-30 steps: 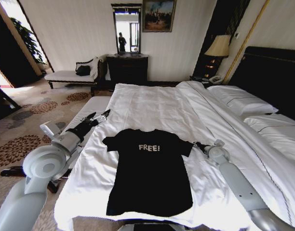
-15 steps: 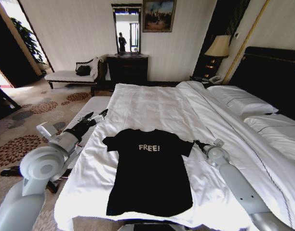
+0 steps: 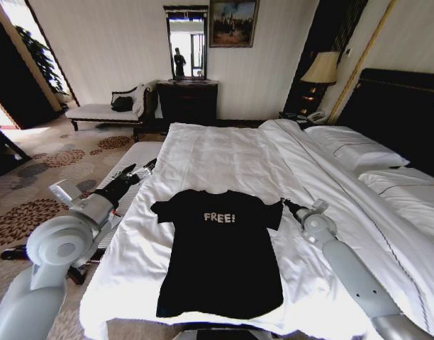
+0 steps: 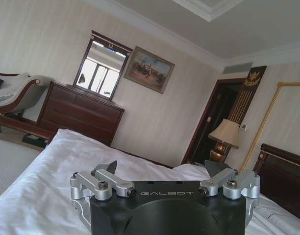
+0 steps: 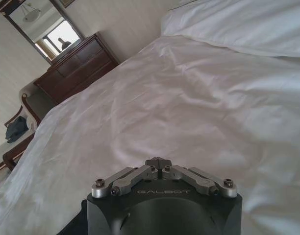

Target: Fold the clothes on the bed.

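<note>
Here the T-shirt (image 3: 220, 251) lay flat on the bed (image 3: 224, 159), collar toward its far end. The left gripper (image 3: 141, 169) hung beside the shirt's left sleeve, off the bed's edge, jaws wide apart and empty. The right gripper (image 3: 286, 205) sat at the shirt's right sleeve, jaws together.

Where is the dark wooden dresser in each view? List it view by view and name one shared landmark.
Head view: dresser against the far wall, beyond the bed.
Left wrist view: dresser against the wall past the bed, next to the chaise.
Right wrist view: dresser beyond the bed.
Shared landmark: the mirror directly above it.
</note>
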### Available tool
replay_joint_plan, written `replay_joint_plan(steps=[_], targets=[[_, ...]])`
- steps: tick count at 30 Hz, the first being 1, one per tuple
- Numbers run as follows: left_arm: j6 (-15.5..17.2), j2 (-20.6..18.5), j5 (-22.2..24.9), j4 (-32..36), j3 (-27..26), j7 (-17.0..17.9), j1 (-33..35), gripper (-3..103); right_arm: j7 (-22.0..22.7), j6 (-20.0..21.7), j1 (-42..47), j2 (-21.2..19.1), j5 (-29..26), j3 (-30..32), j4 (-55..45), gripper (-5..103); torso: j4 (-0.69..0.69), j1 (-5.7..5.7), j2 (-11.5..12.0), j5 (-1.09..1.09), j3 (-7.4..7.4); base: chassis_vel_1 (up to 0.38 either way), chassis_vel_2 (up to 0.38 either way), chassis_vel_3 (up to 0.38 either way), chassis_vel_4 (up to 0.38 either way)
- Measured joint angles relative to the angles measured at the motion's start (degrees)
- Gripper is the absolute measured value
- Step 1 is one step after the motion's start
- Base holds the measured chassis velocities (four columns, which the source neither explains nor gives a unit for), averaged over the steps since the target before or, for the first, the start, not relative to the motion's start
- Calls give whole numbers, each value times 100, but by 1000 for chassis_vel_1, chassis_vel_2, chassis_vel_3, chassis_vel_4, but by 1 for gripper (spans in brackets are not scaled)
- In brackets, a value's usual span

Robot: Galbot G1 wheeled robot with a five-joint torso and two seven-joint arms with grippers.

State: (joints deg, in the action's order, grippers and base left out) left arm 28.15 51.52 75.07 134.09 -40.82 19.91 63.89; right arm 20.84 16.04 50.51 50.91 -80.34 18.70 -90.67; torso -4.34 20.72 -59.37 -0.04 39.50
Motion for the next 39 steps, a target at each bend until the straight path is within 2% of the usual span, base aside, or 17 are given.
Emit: replay_joint_plan(steps=[9, 13, 18, 27, 39], targets=[[5, 18, -62, 29, -187, 1, 181, 100, -73, -171, -627, 298, 95, -835, 98, 0, 3, 1, 0, 0, 0, 0, 0, 0, 0], [8, -26, -46, 62, -367, 1, 294, 100, -232, -249, -854, 445, 292, -1282, 406, 0, 1, 0, 0, 0, 0, 0, 0, 0, 0], [13, -10, -48, 91, -421, 1, 397, 100, -374, -353, -967, 629, 481, -1551, 666, 0, 1, 0, 0, 1, 0, 0, 0, 0, 0], [18, 3, -65, 113, -485, 0, 492, 100, -535, -477, -1032, 922, 727, -1754, 929, 0, 1, 0, 0, 0, 0, 0, 0, 0, 0], [23, 17, -113, 113, -469, -4, 538, 100, -655, -528, -971, 1045, 1064, -1843, 1183, 0, 1, 0, 0, 1, 0, 0, 0, 0, 0]])
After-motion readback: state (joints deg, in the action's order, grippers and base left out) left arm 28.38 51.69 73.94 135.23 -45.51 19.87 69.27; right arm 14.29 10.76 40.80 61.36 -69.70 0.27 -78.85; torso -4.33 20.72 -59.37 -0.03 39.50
